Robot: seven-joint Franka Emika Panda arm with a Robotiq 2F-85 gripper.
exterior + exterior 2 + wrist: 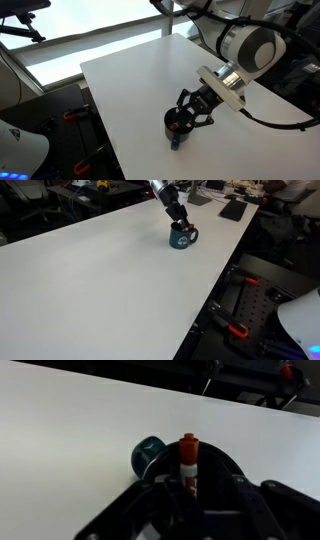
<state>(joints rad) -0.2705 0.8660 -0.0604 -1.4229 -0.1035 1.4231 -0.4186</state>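
Note:
A dark teal mug [176, 130] [182, 238] stands upright on the white table [130, 80] [90, 280], near one of its edges. My gripper [187, 110] [177, 217] reaches just inside the mug's rim. In the wrist view the gripper [188, 488] is part open around a white marker with a red cap [188, 458], which stands upright between the dark fingers. The mug [148, 455] surrounds the marker, with its handle to the left. The marker's lower end is inside the mug.
The table edge runs close to the mug [215, 275]. Below it stands black equipment with red clamps [236, 330] [72, 116]. A flat black object [232, 210] lies on the far end of the table. Cluttered benches stand behind.

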